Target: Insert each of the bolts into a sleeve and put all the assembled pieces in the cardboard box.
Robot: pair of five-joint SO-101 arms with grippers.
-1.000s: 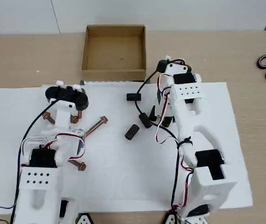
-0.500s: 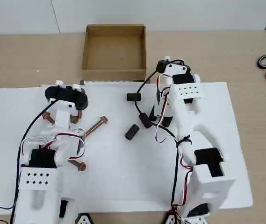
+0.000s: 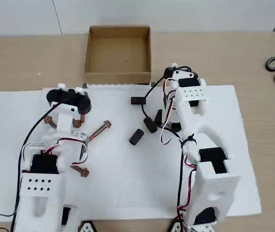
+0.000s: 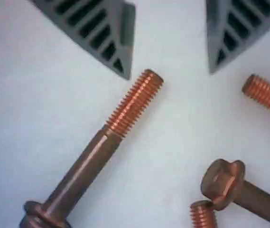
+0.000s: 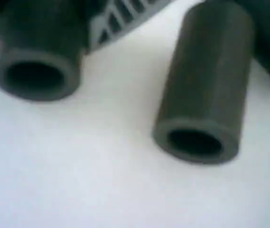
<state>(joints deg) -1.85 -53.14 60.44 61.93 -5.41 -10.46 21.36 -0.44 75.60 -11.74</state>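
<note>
My left gripper [image 4: 169, 69] hangs low over the left half of the white sheet [image 3: 127, 193], jaws spread wide and empty. Just below the gap lies a copper bolt [image 4: 101, 142]. Its long axis slants, with the threaded tip toward my jaws and the flanged head away. A hex-headed bolt [image 4: 229, 183] rests close by. Farther toward the sheet's middle a long bolt [image 3: 98, 130] lies on a diagonal, head toward the far edge.

My right gripper [image 3: 165, 122] sits over the far half of the sheet, jaws closed on a black sleeve. The sleeve [image 5: 203, 85] is held on its side between them, bore facing my wrist camera. A second sleeve [image 5: 35, 61] lies beside one finger, pointing much the same way. A third sleeve [image 3: 137, 101] lies parallel to the far edge. Beyond that edge stands the cardboard box [image 3: 118, 77].
</note>
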